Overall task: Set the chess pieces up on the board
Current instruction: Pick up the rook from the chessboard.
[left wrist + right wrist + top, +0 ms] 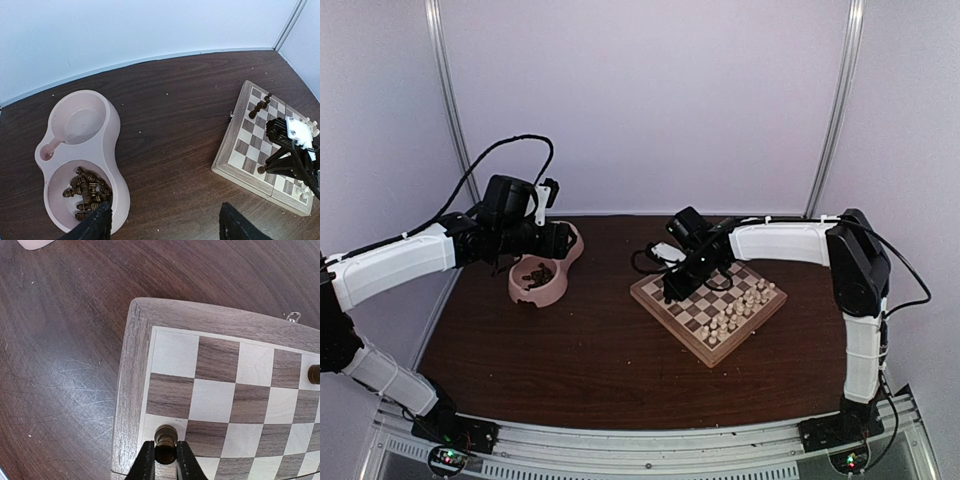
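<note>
Left arm (395,262): stretched forward and inward, wrist raised, tilted downward.
Left gripper (165,207): fingers spread wide apart.
Right arm (790,240): elbow high, forearm reaching leftward, wrist dipped low.
Right gripper (165,447): fingers pinched around a chess piece (165,436).

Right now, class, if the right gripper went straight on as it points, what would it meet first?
Probably the board, at the edge square beneath its gripped chess piece; the gap is unclear.
</note>
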Robot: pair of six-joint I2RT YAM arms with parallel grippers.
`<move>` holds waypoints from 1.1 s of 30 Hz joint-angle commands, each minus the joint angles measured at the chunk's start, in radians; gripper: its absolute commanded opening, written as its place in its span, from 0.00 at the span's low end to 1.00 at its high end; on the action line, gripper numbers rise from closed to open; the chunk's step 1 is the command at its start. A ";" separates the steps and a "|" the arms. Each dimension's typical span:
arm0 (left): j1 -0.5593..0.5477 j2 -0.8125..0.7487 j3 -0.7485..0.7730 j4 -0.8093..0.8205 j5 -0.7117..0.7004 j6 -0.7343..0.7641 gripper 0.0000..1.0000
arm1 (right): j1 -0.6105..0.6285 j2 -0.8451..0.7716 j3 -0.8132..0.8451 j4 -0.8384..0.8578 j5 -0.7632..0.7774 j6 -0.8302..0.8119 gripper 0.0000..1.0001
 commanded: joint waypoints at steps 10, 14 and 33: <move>0.007 -0.001 0.006 -0.014 0.001 0.015 0.74 | 0.003 -0.070 0.018 -0.016 0.042 -0.008 0.07; 0.008 -0.010 -0.002 -0.016 0.000 0.015 0.74 | -0.003 -0.104 0.006 -0.014 0.062 -0.013 0.07; 0.008 -0.042 0.009 -0.023 -0.076 0.037 0.74 | -0.117 -0.243 -0.020 0.016 0.139 -0.001 0.07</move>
